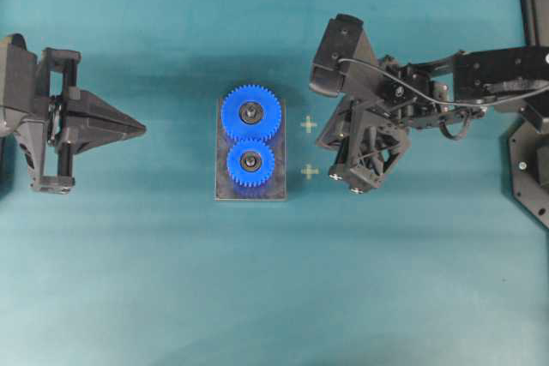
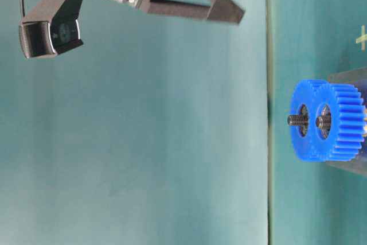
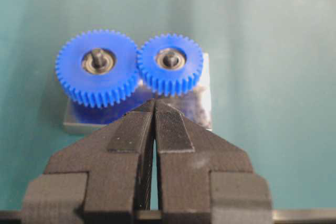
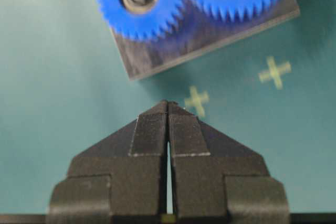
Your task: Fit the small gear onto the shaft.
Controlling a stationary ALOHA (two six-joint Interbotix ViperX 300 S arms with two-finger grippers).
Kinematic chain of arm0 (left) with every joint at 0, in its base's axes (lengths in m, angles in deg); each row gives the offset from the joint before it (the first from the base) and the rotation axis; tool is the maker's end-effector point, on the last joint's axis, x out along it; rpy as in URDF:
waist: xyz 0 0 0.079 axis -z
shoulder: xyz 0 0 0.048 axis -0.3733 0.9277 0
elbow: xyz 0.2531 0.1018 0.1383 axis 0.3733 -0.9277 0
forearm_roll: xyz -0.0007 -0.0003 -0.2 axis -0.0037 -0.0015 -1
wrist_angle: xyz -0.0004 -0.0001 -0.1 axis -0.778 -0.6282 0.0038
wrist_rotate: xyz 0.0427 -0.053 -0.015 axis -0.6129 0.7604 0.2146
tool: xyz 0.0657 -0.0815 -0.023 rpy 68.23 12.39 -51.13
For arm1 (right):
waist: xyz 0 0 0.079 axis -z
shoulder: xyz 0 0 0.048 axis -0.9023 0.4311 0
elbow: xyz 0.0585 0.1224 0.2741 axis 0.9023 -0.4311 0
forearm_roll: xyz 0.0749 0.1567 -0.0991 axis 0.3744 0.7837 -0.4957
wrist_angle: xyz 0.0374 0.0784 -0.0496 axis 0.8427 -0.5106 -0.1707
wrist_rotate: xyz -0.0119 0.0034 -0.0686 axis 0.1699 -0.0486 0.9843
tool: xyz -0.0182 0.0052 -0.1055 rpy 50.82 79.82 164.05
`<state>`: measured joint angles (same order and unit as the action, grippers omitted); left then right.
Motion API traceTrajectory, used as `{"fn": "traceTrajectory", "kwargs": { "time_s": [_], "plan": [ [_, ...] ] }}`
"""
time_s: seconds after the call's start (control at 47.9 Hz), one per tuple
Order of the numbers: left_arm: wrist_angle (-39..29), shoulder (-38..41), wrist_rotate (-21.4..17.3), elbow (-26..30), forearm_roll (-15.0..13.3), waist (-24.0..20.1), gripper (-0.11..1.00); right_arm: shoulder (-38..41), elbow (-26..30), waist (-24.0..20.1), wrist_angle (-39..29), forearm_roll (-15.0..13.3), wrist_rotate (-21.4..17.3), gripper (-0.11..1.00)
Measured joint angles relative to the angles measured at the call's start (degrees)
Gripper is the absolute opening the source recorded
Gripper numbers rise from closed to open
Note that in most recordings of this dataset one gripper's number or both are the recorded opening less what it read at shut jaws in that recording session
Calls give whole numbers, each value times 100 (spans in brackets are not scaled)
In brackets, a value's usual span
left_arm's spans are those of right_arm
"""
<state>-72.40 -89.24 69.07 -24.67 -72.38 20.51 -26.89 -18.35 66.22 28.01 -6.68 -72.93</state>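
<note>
Small gear (image 1: pixel 251 161) seated on the shaft (image 3: pixel 170 57), flat on the grey plate (image 1: pixel 277 184), teeth meshed with the large gear (image 1: pixel 251 113) just beside it. From table level, both gears side by side with threaded shaft ends poking out of their centres. Plate resting on the teal table (image 1: pixel 129 280), between the two arms. Two pale cross marks (image 1: pixel 309 125) on the table just right of the plate. Left gripper (image 1: pixel 137 129) well apart from the plate on its left side, tips pointing toward the gears, jaws pressed together on nothing. Right gripper (image 4: pixel 168 104) raised off the table near the cross marks, jaws likewise closed and empty, apart from the gears
</note>
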Motion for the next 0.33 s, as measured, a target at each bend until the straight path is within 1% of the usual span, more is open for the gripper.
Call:
{"fn": "traceTrajectory", "kwargs": {
  "time_s": [0.188, 0.334],
  "plan": [
    [9, 0, 18, -26, 9, 0, 0, 0, -88, -18, 167, 0, 105, -1],
    [35, 0, 18, -44, 0, 0, 0, 0, -132, -26, 246, 0, 114, -1]
  ]
}}
